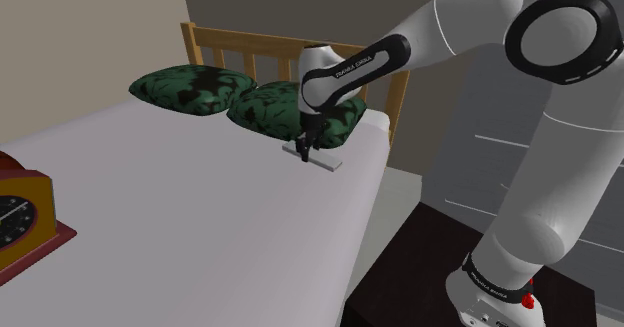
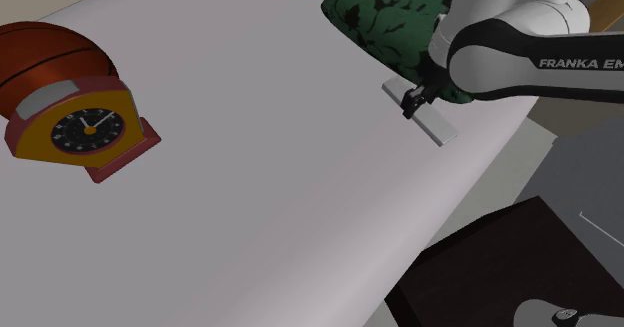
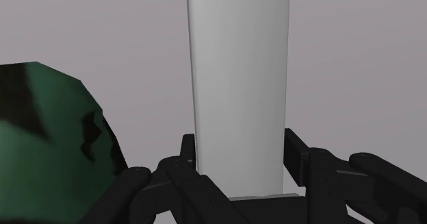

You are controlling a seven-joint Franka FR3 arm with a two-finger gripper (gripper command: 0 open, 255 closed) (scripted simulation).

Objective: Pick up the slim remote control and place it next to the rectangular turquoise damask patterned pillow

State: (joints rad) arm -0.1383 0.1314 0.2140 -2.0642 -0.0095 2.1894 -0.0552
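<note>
A red-and-yellow clock stands on the pale bed, an orange ball just behind it.

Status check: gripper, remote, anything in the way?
Gripper shut on white remote. Remote looks flat on bed, beside green patterned pillow. Pillow crowds one finger; otherwise clear.

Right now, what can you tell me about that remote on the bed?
The remote is a slim, flat, plain pale grey bar with no buttons or markings drawn on it. It seems to lie flat on the grey bed, near the bed's edge, close beside a dark green patterned pillow with a gap between them. The black gripper stands over one end, its fingers clasping the two long sides.
</note>
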